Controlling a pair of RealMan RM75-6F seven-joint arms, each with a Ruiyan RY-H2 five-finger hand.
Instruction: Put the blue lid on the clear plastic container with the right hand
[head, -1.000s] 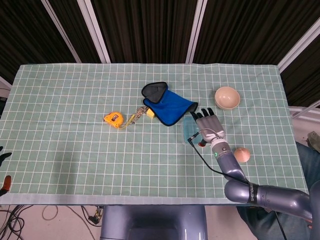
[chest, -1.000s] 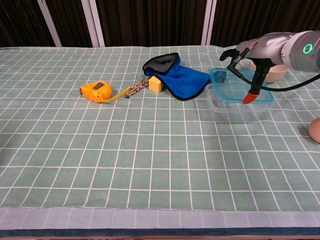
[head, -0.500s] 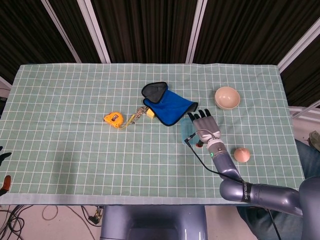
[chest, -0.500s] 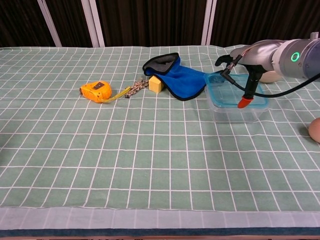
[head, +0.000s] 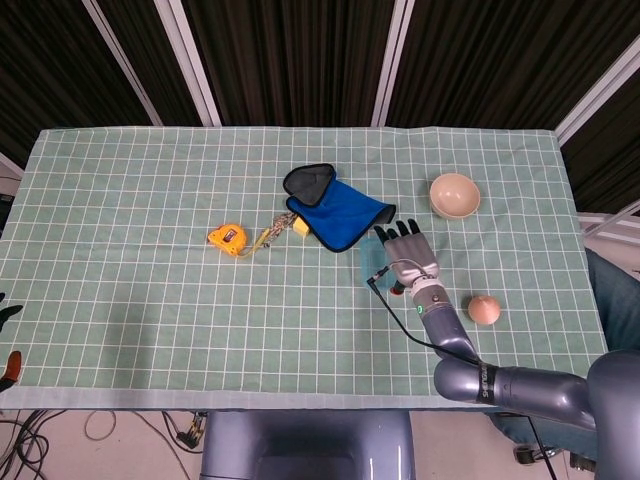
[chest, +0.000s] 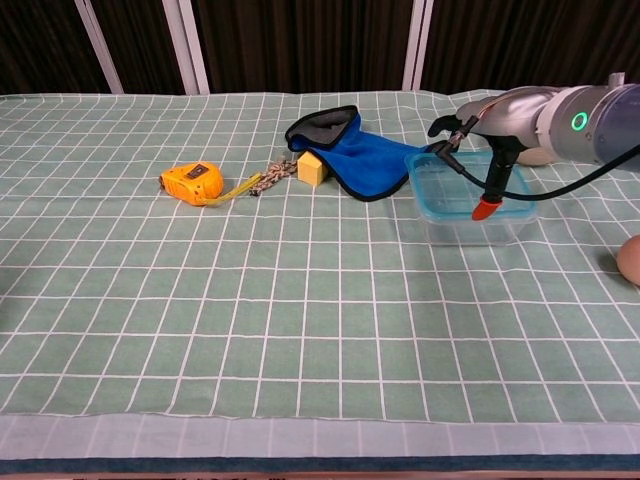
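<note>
The clear plastic container (chest: 470, 228) stands on the green checked cloth, right of centre. The blue lid (chest: 450, 187) lies about level on its rim. My right hand (chest: 495, 115) reaches over the lid's far side and holds its back edge with dark fingers, while the red-tipped thumb hangs over the lid's top. From above, the right hand (head: 408, 255) covers most of the container, and only the lid's left edge (head: 373, 262) shows. Only dark fingertips and the red thumb tip of my left hand (head: 6, 312) show at the far left edge of the head view.
A blue cloth with black trim (chest: 365, 160) lies just left of the container, with a yellow block (chest: 313, 168), a braided cord (chest: 268, 180) and an orange tape measure (chest: 193, 183) beyond it. A beige bowl (head: 454, 194) sits behind the container. A peach ball (head: 484, 309) lies to its right.
The lid was tilted over the container. My right hand has shifted it left and lowered it, so it now lies level on the rim.
</note>
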